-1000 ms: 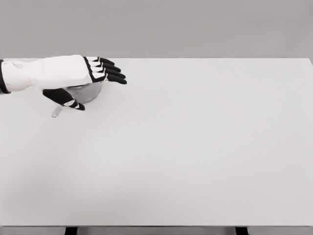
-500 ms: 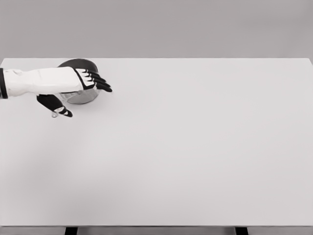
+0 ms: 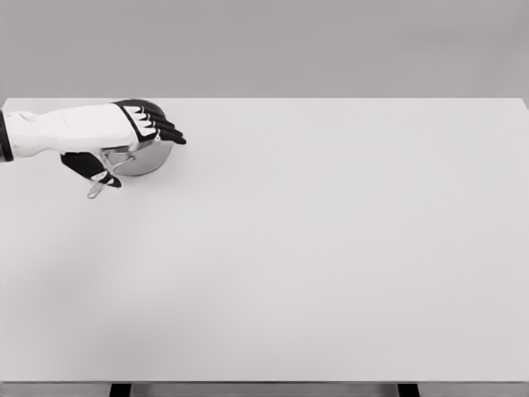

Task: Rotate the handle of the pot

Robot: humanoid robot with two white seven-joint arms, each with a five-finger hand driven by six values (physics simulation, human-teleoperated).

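Note:
A small steel pot (image 3: 147, 157) with a dark inside stands at the far left of the white table (image 3: 331, 248). Its thin metal handle (image 3: 101, 184) points toward the front left. My left hand (image 3: 132, 149) reaches in from the left edge and hovers over the pot, covering most of it. The fingers (image 3: 165, 131) stretch out flat past the pot's rim, and the thumb (image 3: 91, 169) hangs down beside the handle. Nothing is grasped. The right arm does not show.
The white table fills the view, with its back edge (image 3: 331, 99) in front of a grey wall. Two dark table legs (image 3: 120, 389) show under the front edge.
The left hand drew back to the left, dropping over the pot. Since half a second ago it rose slightly, and the thumb moved closer to the handle.

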